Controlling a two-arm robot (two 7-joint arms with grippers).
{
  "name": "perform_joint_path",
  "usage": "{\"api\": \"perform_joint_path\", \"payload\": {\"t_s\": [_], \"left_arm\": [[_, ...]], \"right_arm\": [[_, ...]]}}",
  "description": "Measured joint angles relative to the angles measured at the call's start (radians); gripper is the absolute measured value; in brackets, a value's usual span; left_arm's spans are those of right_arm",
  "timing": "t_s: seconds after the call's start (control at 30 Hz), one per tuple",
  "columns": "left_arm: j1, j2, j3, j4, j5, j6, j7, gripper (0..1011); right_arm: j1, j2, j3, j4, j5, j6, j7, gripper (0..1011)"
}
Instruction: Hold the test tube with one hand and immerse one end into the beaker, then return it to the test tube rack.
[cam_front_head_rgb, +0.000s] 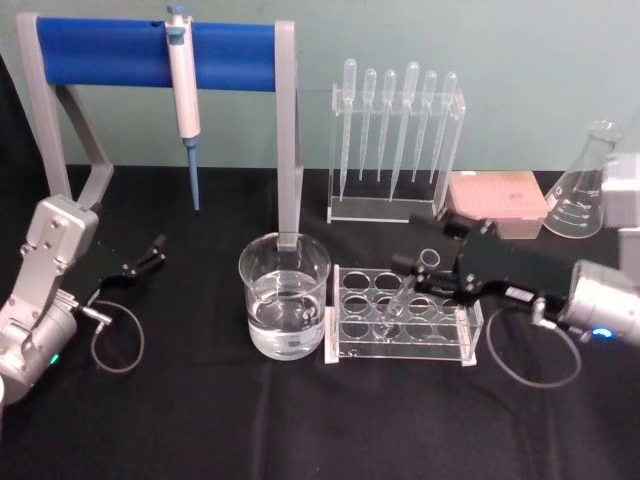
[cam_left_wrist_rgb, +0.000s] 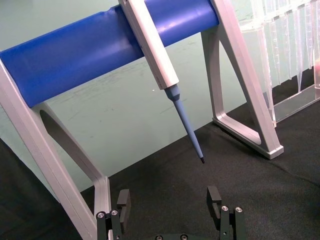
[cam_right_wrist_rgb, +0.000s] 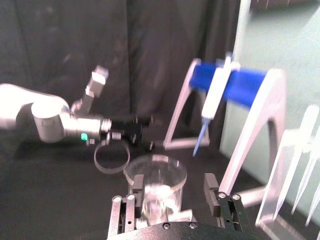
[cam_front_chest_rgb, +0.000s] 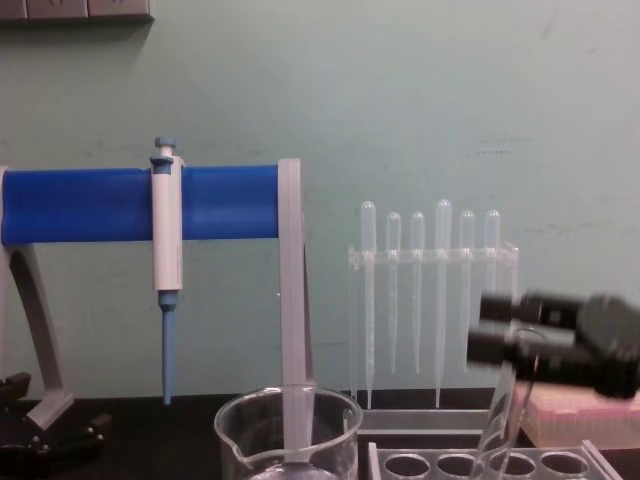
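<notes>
The test tube (cam_front_head_rgb: 408, 290) leans in a clear rack (cam_front_head_rgb: 400, 347), its open rim up and tilted to the right. In the chest view the test tube (cam_front_chest_rgb: 498, 425) rises out of a rack hole. My right gripper (cam_front_head_rgb: 418, 272) is open at the tube's upper end, a finger on either side; I cannot tell whether they touch it. In the right wrist view its fingers (cam_right_wrist_rgb: 137, 186) stand wide apart. The beaker (cam_front_head_rgb: 285, 300), part filled with clear liquid, stands just left of the rack. My left gripper (cam_front_head_rgb: 150, 250) rests open at the table's left.
A blue-tipped pipette (cam_front_head_rgb: 184, 90) hangs on a blue-barred stand (cam_front_head_rgb: 100, 55) at the back left. Behind the rack is a stand of several plastic pipettes (cam_front_head_rgb: 395, 140), a pink box (cam_front_head_rgb: 497, 200) and a conical flask (cam_front_head_rgb: 582, 190). Cable loops lie by both wrists.
</notes>
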Motion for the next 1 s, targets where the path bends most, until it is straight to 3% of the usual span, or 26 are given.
{"api": "perform_joint_path", "payload": {"t_s": [0.13, 0.3, 0.43, 0.53, 0.63, 0.77, 0.9, 1.0], "left_arm": [[0.0, 0.0, 0.0, 0.0, 0.0, 0.0, 0.0, 1000], [0.0, 0.0, 0.0, 0.0, 0.0, 0.0, 0.0, 1000], [0.0, 0.0, 0.0, 0.0, 0.0, 0.0, 0.0, 1000], [0.0, 0.0, 0.0, 0.0, 0.0, 0.0, 0.0, 1000], [0.0, 0.0, 0.0, 0.0, 0.0, 0.0, 0.0, 1000], [0.0, 0.0, 0.0, 0.0, 0.0, 0.0, 0.0, 1000], [0.0, 0.0, 0.0, 0.0, 0.0, 0.0, 0.0, 1000], [0.0, 0.0, 0.0, 0.0, 0.0, 0.0, 0.0, 1000]], "right_arm": [[-0.024, 0.01, 0.031, -0.047, 0.02, -0.019, -0.017, 861], [-0.082, 0.022, 0.096, -0.126, 0.035, -0.056, -0.082, 985], [-0.139, 0.017, 0.15, -0.17, 0.019, -0.088, -0.182, 1002], [-0.2, -0.002, 0.202, -0.196, -0.03, -0.101, -0.326, 1002], [-0.233, -0.02, 0.226, -0.202, -0.076, -0.102, -0.421, 1003], [-0.284, -0.069, 0.264, -0.189, -0.187, -0.123, -0.595, 1002], [-0.308, -0.11, 0.282, -0.162, -0.273, -0.13, -0.708, 1003], [-0.316, -0.135, 0.287, -0.139, -0.315, -0.129, -0.757, 1003]]}}
